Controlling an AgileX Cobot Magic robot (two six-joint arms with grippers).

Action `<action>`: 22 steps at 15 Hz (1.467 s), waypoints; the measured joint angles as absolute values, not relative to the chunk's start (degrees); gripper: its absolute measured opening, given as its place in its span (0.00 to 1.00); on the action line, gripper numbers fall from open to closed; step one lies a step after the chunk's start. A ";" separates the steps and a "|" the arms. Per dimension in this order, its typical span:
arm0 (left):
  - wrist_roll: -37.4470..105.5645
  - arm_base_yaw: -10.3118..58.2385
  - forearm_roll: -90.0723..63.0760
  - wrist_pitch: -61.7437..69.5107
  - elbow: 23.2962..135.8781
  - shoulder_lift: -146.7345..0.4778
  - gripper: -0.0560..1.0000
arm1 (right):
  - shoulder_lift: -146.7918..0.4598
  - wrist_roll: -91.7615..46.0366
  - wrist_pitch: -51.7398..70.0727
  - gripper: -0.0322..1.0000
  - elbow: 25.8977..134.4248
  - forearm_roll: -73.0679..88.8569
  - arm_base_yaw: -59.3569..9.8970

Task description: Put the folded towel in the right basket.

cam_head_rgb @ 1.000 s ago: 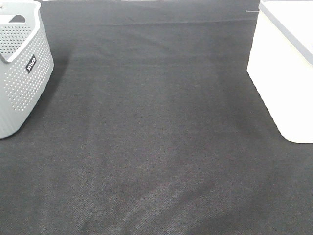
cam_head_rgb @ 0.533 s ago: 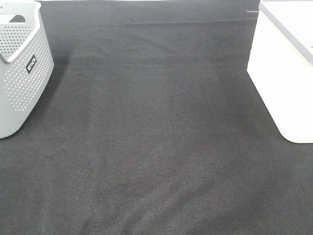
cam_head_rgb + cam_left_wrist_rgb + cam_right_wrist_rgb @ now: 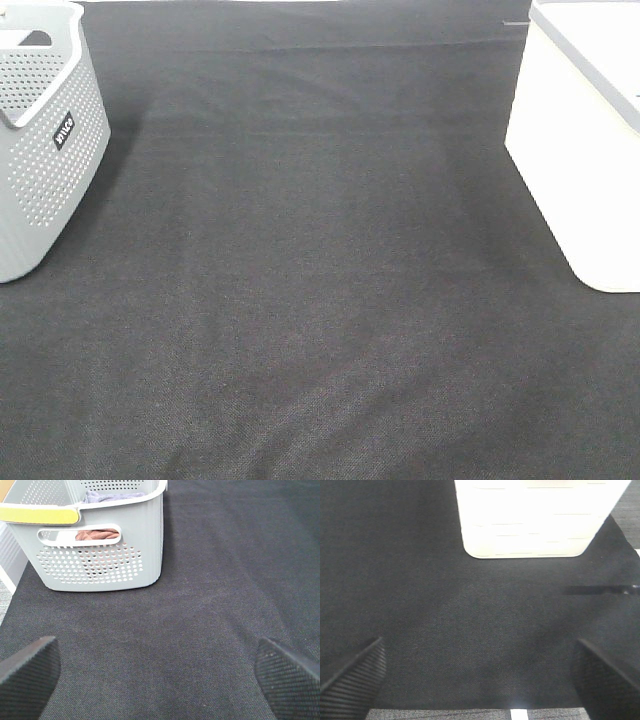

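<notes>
- Exterior high view: two baskets stand on one dark cloth-covered table (image 3: 320, 300). The grey perforated basket (image 3: 45, 150) sits at the left edge, the white basket (image 3: 580, 160) at the right edge, well apart, with bare cloth between them. Neither arm nor gripper shows here, and no towel lies on the cloth.
- Left wrist view: one grey basket (image 3: 100, 555) with a yellow strip (image 3: 39, 514) on its rim. Inside it, a brownish-red cloth (image 3: 95, 534) shows through the handle slot and a folded blue-grey towel (image 3: 107, 496) shows above the rim. Which is the task's towel I cannot tell. The left gripper (image 3: 160, 677) has its two dark fingers (image 3: 27, 672) spread wide at the frame's corners, holding nothing and hanging above bare cloth, short of the basket.
- Right wrist view: one white basket (image 3: 540, 517), its inside hidden. The right gripper (image 3: 480, 680) is also spread wide, fingers (image 3: 355, 680) empty, above the cloth near the table's edge.
</notes>
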State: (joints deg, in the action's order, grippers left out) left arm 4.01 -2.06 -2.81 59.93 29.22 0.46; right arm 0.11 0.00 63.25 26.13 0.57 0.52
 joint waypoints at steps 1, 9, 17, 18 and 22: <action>4.01 -2.06 -2.81 59.93 29.22 0.46 0.99 | 0.11 0.00 63.25 0.96 26.07 0.92 0.52; 4.01 -2.06 -2.81 59.93 29.22 0.46 0.99 | 0.11 0.00 63.25 0.96 26.07 1.15 0.52; 4.01 -2.06 -2.81 59.93 29.22 0.46 0.99 | 0.11 0.00 63.25 0.96 26.07 1.15 0.52; 4.01 -2.06 -2.81 59.93 29.22 0.46 0.99 | 0.11 0.00 63.25 0.96 26.07 1.15 0.52; 4.01 -2.06 -2.81 59.93 29.22 0.46 0.99 | 0.11 0.00 63.25 0.96 26.07 1.15 0.52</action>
State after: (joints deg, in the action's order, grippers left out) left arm 4.01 -2.06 -2.81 59.93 29.22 0.46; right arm 0.11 0.00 63.25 26.07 1.15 0.52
